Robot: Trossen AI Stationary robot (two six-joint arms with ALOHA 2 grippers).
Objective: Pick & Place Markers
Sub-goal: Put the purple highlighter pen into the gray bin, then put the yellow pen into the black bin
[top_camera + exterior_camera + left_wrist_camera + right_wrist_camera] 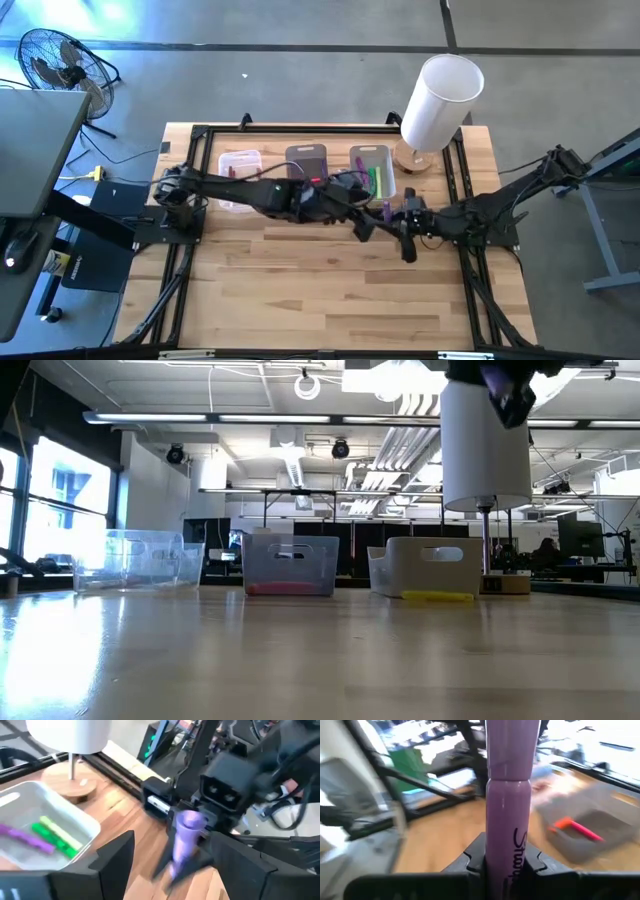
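High view: both arms meet over the bench (330, 290) just in front of the 3 bins. The left claw (368, 228) and right claw (405, 232) stand close together, facing each other, which reads as a hand-over of 1 marker between arms. The right bin (388, 186) already holds green and purple markers; the lamp (440, 100) stands just behind it.

Low view: the 3 bins sit in a row at the far edge. A yellow marker (437, 597) lies on the bench against the white bin (428, 567). The lamp shade blocks the upper right, and neither claw can be judged here.

Left wrist view: the left claw (200, 865) is released, fingers spread wide on either side of the purple marker (182, 842) without pressing it. The right arm's wrist sits directly beyond, holding the marker upright.

Right wrist view: the right claw (504, 865) is clenched on the purple marker (510, 795), barrel upright between the fingers. A grey bin (585, 832) with an orange-red marker (575, 827) lies beyond. Judgement: the left arm crowds the right arm's path to the bins.
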